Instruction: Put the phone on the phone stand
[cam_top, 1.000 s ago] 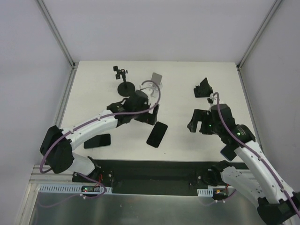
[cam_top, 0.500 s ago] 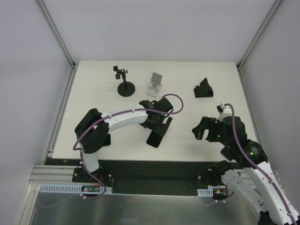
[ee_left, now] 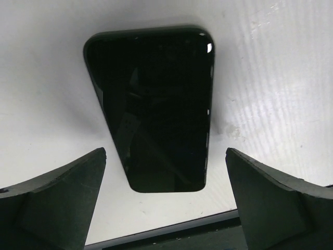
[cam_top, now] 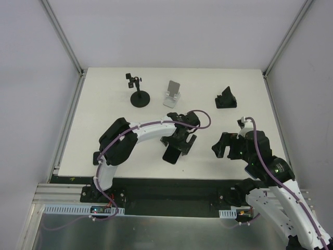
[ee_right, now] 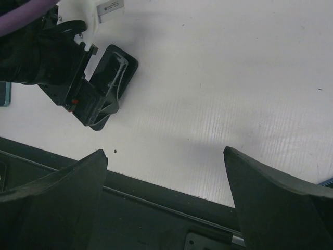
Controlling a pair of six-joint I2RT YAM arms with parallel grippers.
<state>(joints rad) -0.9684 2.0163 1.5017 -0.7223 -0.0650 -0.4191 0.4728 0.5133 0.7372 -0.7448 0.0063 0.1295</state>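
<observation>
A black phone (ee_left: 156, 104) lies flat, screen up, on the white table near its front edge. My left gripper (cam_top: 183, 139) hovers just above it, open, with a finger (ee_left: 62, 198) on either side of the phone's near end and not touching it. From above only the phone's near end (cam_top: 170, 155) shows under the wrist. Three stands line the back: a black round-base clamp stand (cam_top: 139, 97), a silver stand (cam_top: 173, 92) and a black wedge stand (cam_top: 226, 99). My right gripper (cam_top: 225, 146) hangs open and empty over the table's front right.
A second dark phone (cam_top: 97, 157) lies at the front left, mostly hidden behind my left arm. The black front rail (ee_right: 171, 195) runs just in front of my right gripper (ee_right: 165, 153). The left gripper and phone (ee_right: 118, 66) show in the right wrist view.
My left arm swung right and toward the front, bringing its open gripper down over the black phone. The right arm pulled back toward the front edge.
</observation>
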